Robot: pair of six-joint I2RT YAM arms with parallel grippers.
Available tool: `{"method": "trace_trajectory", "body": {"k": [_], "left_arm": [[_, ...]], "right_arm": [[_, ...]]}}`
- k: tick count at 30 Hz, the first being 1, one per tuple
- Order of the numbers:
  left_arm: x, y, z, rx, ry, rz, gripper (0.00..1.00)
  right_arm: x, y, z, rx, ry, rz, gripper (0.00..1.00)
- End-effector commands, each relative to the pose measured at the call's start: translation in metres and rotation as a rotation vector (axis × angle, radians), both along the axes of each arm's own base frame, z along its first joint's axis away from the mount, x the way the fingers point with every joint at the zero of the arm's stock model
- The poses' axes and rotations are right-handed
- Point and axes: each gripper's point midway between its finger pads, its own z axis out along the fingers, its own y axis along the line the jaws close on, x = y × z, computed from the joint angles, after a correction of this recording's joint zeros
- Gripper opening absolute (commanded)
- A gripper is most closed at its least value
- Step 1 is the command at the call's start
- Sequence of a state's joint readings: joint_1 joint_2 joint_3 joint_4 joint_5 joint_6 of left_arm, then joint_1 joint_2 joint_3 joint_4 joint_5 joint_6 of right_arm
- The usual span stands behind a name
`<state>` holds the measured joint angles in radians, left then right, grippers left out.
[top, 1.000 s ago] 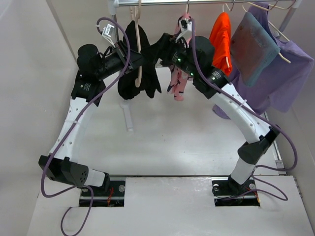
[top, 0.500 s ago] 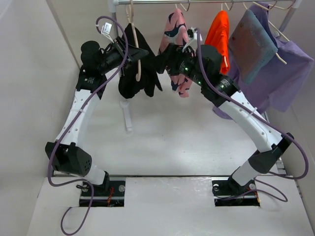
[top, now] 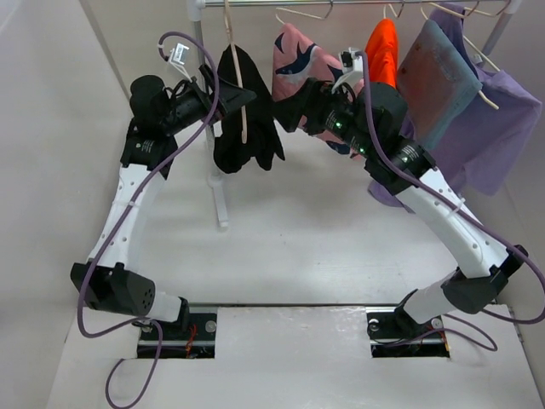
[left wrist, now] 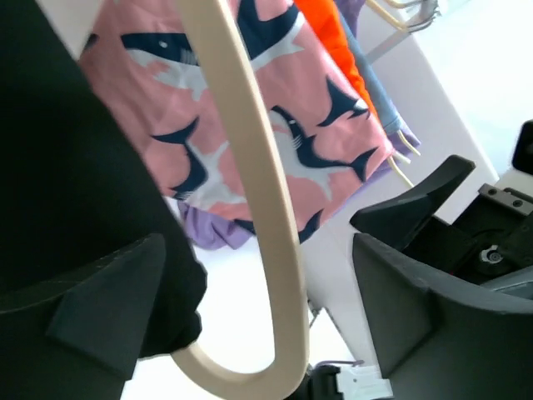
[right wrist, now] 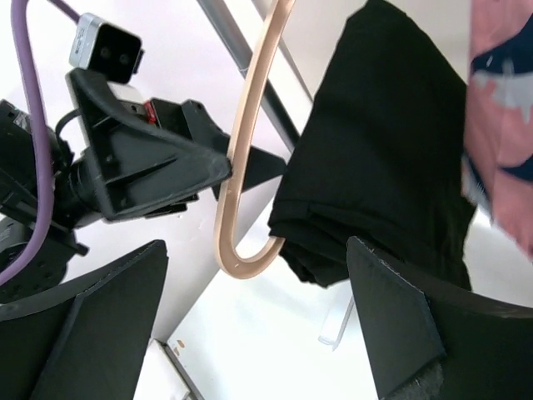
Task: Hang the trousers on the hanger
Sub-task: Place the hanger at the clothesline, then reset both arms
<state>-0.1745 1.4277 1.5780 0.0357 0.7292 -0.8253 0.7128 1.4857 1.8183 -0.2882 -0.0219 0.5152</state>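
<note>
The hanger (top: 243, 128) hangs by its hook from the rail, its pale beige arm running downward. The black trousers (top: 251, 115) are draped over it in a folded bunch. My left gripper (top: 232, 98) stands open at the hanger's left side. In the left wrist view the hanger (left wrist: 250, 150) passes between the spread fingers of the left gripper (left wrist: 258, 242) without being clamped, and the trousers (left wrist: 67, 167) fill the left. My right gripper (top: 291, 106) is open just right of the trousers. In its wrist view the right gripper (right wrist: 256, 244) holds nothing, with the hanger (right wrist: 250, 108) and trousers (right wrist: 383, 150) ahead.
On the rail (top: 341, 3) further right hang a pink patterned garment (top: 298, 60), an orange garment (top: 383, 47), a grey-brown cloth (top: 438, 77) and a purple shirt (top: 502, 128). The rack's pole (top: 220, 196) stands on the white table behind the left arm.
My left gripper has opened and let go of the hanger, which now hangs from the rail. My right gripper has widened and drawn back to the right, and the pink garment has spread out.
</note>
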Motion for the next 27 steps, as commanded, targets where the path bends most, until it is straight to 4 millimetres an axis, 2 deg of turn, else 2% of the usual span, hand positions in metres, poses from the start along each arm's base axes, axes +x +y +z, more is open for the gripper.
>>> {"method": "trace_trajectory", "body": {"k": [1, 2, 3, 5, 6, 9, 10, 11, 12, 13, 14, 15, 16, 17, 18, 19, 21, 22, 23, 24, 25, 26, 27], "left_arm": [[-0.020, 0.012, 0.012, 0.105, -0.114, 0.035, 0.96], [-0.023, 0.015, 0.009, 0.133, -0.106, 0.051, 1.00], [-0.017, 0.021, 0.002, 0.185, -0.126, 0.089, 1.00], [-0.020, 0.032, 0.005, 0.238, -0.147, 0.153, 1.00], [-0.017, 0.036, 0.001, 0.265, -0.147, 0.173, 1.00], [-0.027, 0.054, 0.009, 0.373, -0.238, 0.247, 1.00], [-0.027, 0.061, 0.015, 0.411, -0.272, 0.311, 1.00], [-0.029, 0.068, 0.015, 0.474, -0.319, 0.354, 1.00], [-0.039, 0.073, 0.012, 0.497, -0.345, 0.387, 1.00], [-0.042, 0.080, 0.010, 0.520, -0.360, 0.429, 1.00], [-0.045, 0.086, 0.008, 0.534, -0.369, 0.456, 1.00], [-0.054, 0.092, 0.003, 0.546, -0.380, 0.479, 1.00], [-0.059, 0.098, 0.003, 0.578, -0.405, 0.497, 1.00], [-0.064, 0.105, 0.003, 0.591, -0.411, 0.531, 1.00], [-0.067, 0.109, -0.007, 0.608, -0.410, 0.537, 1.00], [-0.086, 0.114, 0.009, 0.588, -0.481, 0.563, 1.00], [-0.100, 0.123, 0.010, 0.613, -0.534, 0.601, 1.00], [-0.113, 0.129, 0.007, 0.620, -0.550, 0.622, 1.00], [-0.119, 0.134, 0.007, 0.616, -0.555, 0.641, 1.00], [-0.122, 0.145, 0.002, 0.630, -0.525, 0.694, 1.00], [-0.125, 0.153, -0.003, 0.641, -0.502, 0.727, 1.00], [-0.130, 0.161, -0.018, 0.666, -0.460, 0.750, 1.00], [-0.130, 0.195, -0.027, 0.706, -0.390, 0.900, 1.00]], "right_arm": [[-0.009, -0.007, 0.007, -0.023, -0.038, -0.004, 0.93], [-0.012, -0.009, 0.011, -0.017, -0.044, -0.004, 0.93], [-0.012, -0.010, 0.011, -0.027, -0.054, -0.005, 0.93], [-0.017, -0.009, 0.011, -0.040, -0.062, 0.005, 0.94], [-0.020, -0.006, 0.009, -0.058, -0.067, 0.016, 0.94], [-0.029, -0.009, 0.008, -0.091, -0.090, 0.032, 0.95], [-0.034, -0.007, 0.004, -0.106, -0.095, 0.051, 0.95], [-0.033, -0.006, -0.009, -0.133, -0.083, 0.052, 0.95], [-0.039, -0.010, -0.011, -0.142, -0.093, 0.063, 0.96], [-0.039, -0.011, -0.019, -0.161, -0.090, 0.064, 0.96], [-0.041, -0.013, -0.030, -0.191, -0.079, 0.066, 0.96], [-0.039, -0.014, -0.053, -0.227, -0.039, 0.062, 0.96], [-0.044, -0.019, -0.057, -0.237, -0.041, 0.063, 0.96], [-0.045, -0.022, -0.070, -0.260, -0.017, 0.057, 0.96], [-0.049, -0.021, -0.101, -0.302, 0.028, 0.072, 0.98], [-0.054, -0.026, -0.107, -0.308, 0.035, 0.073, 0.99], [-0.058, -0.031, -0.134, -0.331, 0.086, 0.067, 0.99], [-0.061, -0.033, -0.163, -0.366, 0.137, 0.072, 0.99], [-0.065, -0.034, -0.175, -0.366, 0.172, 0.067, 0.99], [-0.067, -0.038, -0.184, -0.367, 0.196, 0.055, 0.99], [-0.071, -0.040, -0.212, -0.393, 0.252, 0.055, 0.99], [-0.073, -0.045, -0.223, -0.402, 0.284, 0.038, 0.99], [-0.078, -0.047, -0.233, -0.379, 0.332, 0.028, 0.99]]}}
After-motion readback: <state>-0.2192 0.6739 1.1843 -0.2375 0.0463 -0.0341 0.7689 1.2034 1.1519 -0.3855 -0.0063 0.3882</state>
